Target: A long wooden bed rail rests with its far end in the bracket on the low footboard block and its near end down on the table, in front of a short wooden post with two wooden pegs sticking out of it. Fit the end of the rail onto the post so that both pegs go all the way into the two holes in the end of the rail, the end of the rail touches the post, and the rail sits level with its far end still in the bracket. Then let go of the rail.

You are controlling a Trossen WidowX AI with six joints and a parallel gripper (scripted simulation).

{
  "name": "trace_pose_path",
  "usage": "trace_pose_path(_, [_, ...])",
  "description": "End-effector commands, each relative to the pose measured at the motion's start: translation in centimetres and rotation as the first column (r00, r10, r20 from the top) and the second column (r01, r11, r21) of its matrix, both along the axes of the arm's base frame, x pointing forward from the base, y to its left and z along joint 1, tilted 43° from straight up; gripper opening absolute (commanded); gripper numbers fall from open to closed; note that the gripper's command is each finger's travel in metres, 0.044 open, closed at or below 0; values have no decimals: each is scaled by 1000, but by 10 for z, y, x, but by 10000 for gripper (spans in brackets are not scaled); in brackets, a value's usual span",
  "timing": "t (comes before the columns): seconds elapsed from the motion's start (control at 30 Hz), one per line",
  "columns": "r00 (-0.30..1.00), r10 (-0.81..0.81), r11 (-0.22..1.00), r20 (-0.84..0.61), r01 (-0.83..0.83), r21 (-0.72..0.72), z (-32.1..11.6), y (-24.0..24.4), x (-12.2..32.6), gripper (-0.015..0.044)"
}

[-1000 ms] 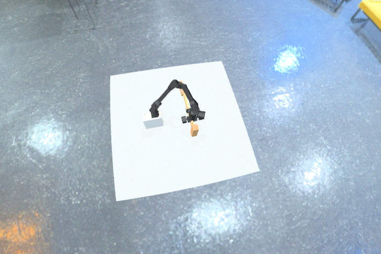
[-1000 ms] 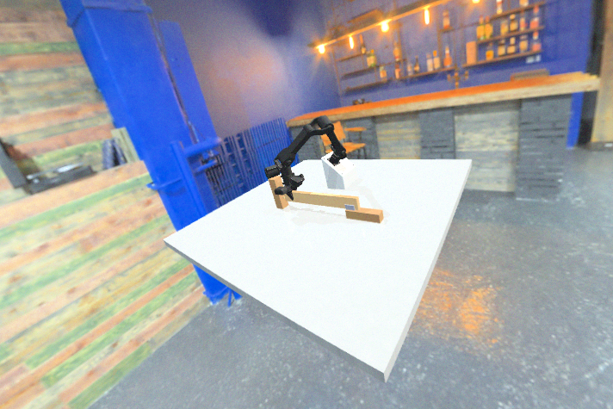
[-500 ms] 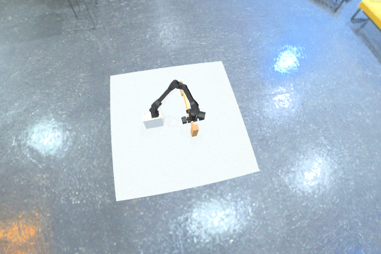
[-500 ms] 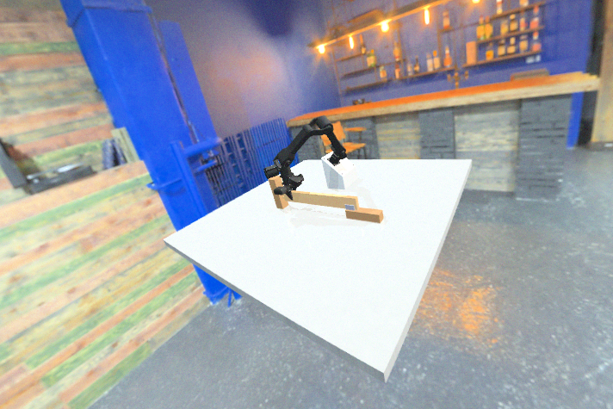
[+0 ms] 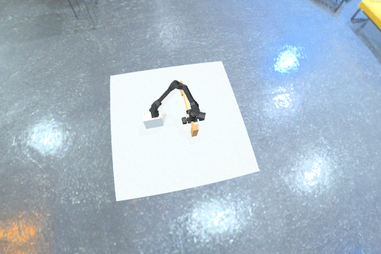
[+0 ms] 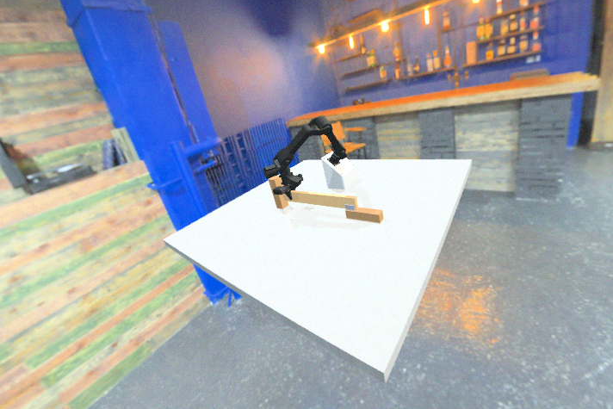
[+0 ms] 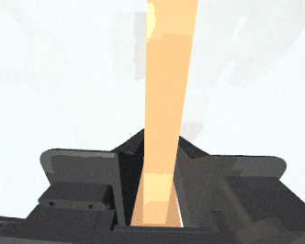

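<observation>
The long wooden rail (image 5: 185,101) (image 6: 321,199) (image 7: 169,92) is raised off the table and looks roughly level. Its far end sits at the grey bracket (image 6: 350,207) on the low footboard block (image 6: 364,215) (image 5: 181,93). My gripper (image 5: 192,120) (image 6: 288,195) (image 7: 156,133) is shut on the rail close to its near end, with one finger on each side. The upright wooden post (image 5: 194,130) (image 6: 281,201) stands just beyond that end. The pegs and holes are hidden. Whether the rail end touches the post or a small gap remains, I cannot tell.
The white table (image 5: 147,164) (image 6: 317,265) carries everything. The arm's light grey base block (image 5: 153,122) (image 6: 334,176) stands to one side of the rail. The arm arches over toward the footboard side and comes down near the post.
</observation>
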State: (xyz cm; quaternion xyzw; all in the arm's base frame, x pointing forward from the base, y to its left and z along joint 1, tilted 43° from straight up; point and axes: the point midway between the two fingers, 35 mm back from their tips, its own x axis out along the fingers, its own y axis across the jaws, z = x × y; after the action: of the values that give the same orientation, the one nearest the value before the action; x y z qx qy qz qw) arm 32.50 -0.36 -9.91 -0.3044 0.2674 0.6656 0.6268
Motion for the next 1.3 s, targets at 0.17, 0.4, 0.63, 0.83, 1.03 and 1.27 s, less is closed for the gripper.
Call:
trace_pose_path(0.17, [1000,-4,1000,2,4,0,-2,-5,0,0])
trace_pose_path(0.4, [1000,-4,1000,2,4,0,-4,-6,1,0])
trace_pose_path(0.63, [1000,-4,1000,2,4,0,-6,-7,1,0])
trace_pose_path(0.83, [1000,-4,1000,2,4,0,-7,-9,1,0])
trace_pose_path(1.03, [1000,-4,1000,2,4,0,-8,-11,1,0])
trace_pose_path(1.27, [1000,-4,1000,2,4,0,-9,-12,1,0])
